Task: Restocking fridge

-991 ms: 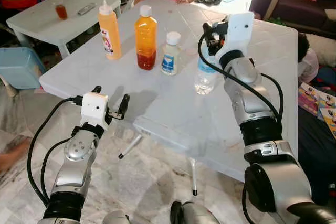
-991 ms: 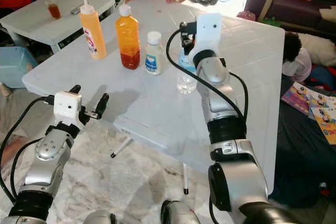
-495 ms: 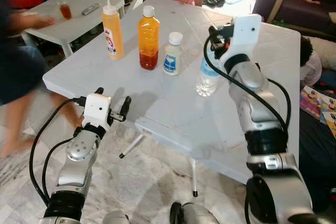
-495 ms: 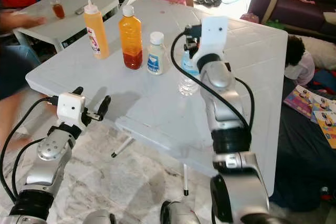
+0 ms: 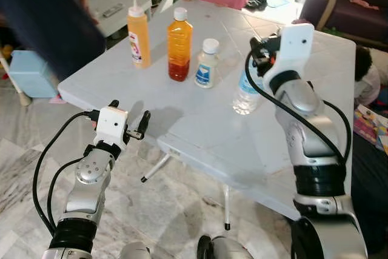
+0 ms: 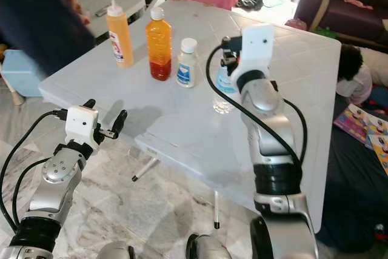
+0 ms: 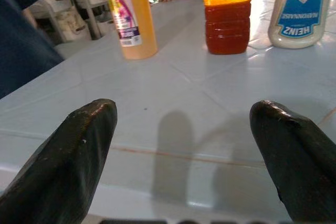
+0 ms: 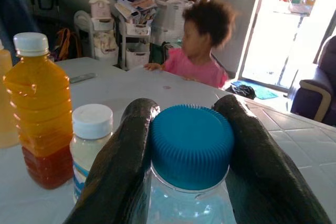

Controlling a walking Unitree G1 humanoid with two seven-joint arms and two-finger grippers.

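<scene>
Right end effector (image 8: 181,129) still clamped around blue cap of water bottle (image 5: 245,92) standing on white desk (image 5: 200,125) beside three other bottles, unlifted since earlier; left end effector (image 7: 184,145) spread apart, hovering at near edge.

White table (image 5: 200,131) bearing four bottles (image 5: 179,53)

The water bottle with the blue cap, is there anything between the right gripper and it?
Nothing visible. The right gripper already has its fingers on either side of the water bottle's blue cap, touching it. The mayonnaise bottle stands apart, to the robot's left.
</scene>
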